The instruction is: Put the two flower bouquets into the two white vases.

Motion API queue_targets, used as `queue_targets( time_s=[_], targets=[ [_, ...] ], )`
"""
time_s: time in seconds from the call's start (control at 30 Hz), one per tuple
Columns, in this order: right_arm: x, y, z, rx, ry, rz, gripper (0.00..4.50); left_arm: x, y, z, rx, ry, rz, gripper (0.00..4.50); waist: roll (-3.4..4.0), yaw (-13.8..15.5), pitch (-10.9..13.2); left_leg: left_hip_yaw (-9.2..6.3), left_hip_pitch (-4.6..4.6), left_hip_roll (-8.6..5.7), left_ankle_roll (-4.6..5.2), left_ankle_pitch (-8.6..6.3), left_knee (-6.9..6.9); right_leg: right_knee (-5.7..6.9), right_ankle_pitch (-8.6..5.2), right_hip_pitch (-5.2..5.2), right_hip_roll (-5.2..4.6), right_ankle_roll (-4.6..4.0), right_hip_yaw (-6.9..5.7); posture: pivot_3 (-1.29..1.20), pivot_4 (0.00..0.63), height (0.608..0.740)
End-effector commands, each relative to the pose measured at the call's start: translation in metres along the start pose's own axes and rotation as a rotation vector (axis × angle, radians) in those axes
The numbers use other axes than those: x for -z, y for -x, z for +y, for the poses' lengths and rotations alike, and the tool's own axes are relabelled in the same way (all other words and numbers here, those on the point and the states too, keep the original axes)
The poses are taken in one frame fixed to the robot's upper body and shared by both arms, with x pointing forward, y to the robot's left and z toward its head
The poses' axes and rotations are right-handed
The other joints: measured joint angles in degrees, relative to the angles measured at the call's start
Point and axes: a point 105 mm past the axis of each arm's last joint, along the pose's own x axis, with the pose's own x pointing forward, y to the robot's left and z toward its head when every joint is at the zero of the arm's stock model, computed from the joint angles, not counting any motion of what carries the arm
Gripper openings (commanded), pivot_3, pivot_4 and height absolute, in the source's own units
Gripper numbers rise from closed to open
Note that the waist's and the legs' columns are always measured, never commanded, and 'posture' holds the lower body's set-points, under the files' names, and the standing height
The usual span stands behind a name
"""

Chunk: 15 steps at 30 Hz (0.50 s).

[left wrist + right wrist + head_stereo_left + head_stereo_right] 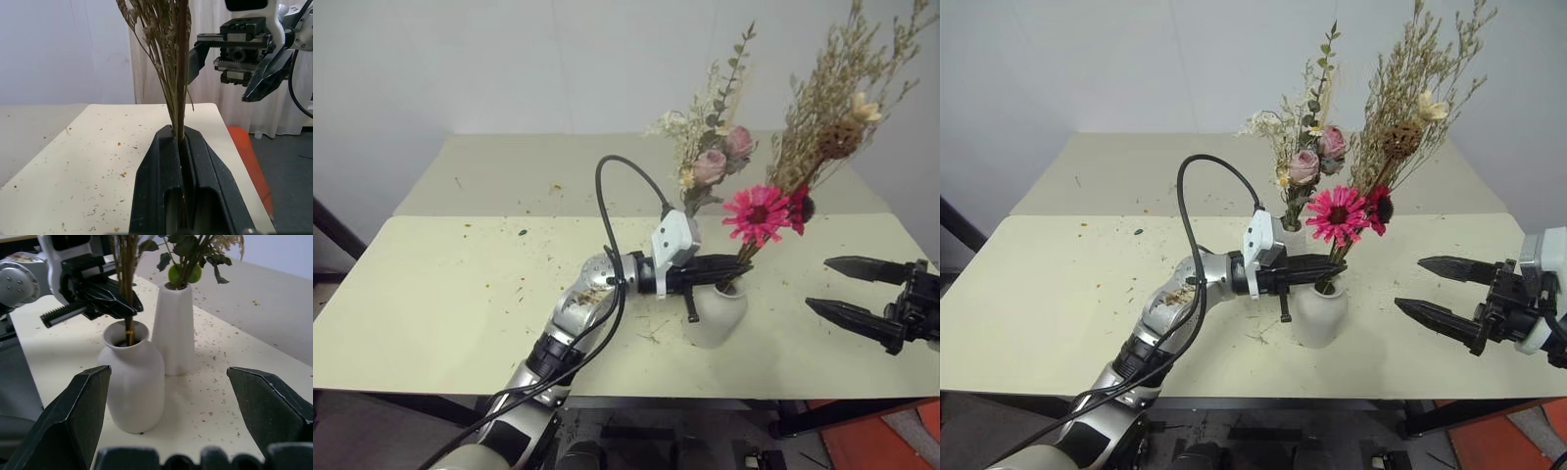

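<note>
At frame centre, the left pincer (1327,266) grips the grass bouquet (1400,108), its stems in the round vase (1317,313). At right, the right pincer (1425,286) gapes empty.

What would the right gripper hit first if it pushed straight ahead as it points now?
Most likely the squat vase, which sits ahead between the open fingers of the right gripper. The left gripper, shut on the tan bouquet stems, is just above it. Depth is uncertain.

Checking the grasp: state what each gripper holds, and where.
Left gripper is shut on the tan bouquet, low on its stems above the squat vase. Right gripper holds nothing.
</note>
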Motion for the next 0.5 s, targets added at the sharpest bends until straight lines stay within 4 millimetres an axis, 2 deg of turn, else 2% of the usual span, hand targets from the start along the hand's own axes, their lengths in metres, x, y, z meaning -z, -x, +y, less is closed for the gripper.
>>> queue_targets(
  time_s=[0.03,0.5],
  targets=[
    [-0.013,0.005,0.002,-0.002,0.057,-0.027,4.5,-0.004,0.0,0.0,-0.002,-0.024,-0.018,0.04,0.0,0.0,0.0,0.0,0.0,0.0,0.0,0.0,0.0,0.0,0.0,0.0,0.0,0.0,0.0,0.0,0.15,0.74],
    [-0.014,0.005,0.0,0.002,0.069,-0.028,4.5,0.009,0.011,0.001,0.004,-0.029,0.044,0.04,0.03,0.0,0.0,0.0,0.0,0.0,0.0,0.0,0.03,0.01,0.0,0.01,0.0,0.0,0.0,0.0,0.15,0.74]
  ],
)
